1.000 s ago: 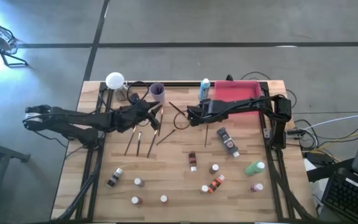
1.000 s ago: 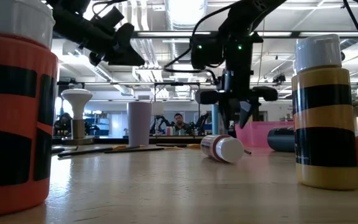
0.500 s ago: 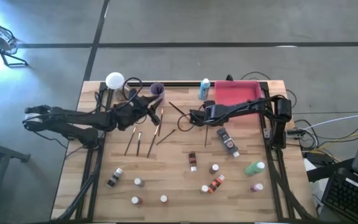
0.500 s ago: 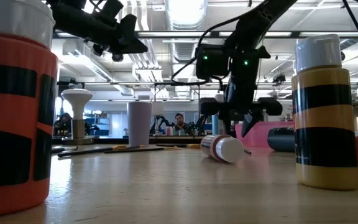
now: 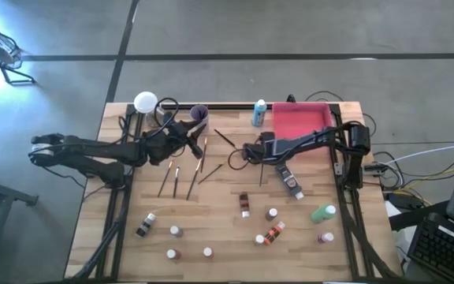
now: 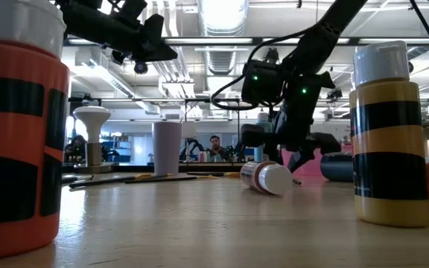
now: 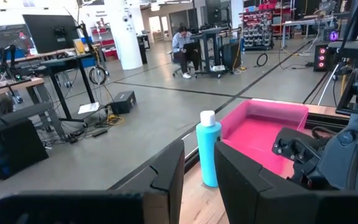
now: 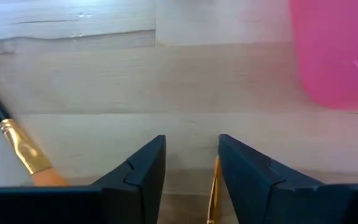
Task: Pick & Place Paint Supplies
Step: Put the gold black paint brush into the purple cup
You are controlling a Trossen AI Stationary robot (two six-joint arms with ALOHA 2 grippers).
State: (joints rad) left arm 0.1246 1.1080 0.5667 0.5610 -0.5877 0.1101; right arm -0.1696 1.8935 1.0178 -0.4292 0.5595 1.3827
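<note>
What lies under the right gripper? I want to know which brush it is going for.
Between the right gripper's fingers, a thin orange brush tip shows on the bare table. Most of that brush is hidden by the fingers. Another brush lies off to one side.

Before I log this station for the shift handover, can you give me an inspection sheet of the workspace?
Surface: wooden table, dry, nothing spilled.
Job's things: blue bottle upright beside the pink tray; brushes lying left of centre; small paint bottles scattered along the near side, several on their sides.
Clutter: lilac cup and white mushroom-shaped object at the far edge.
Grippers: left gripper raised near the cup, jaws slightly apart, nothing between them; right gripper low over a brush tip, jaws apart.
Cables: bundle off the table's right edge.
Surroundings: a seated person far off.
</note>
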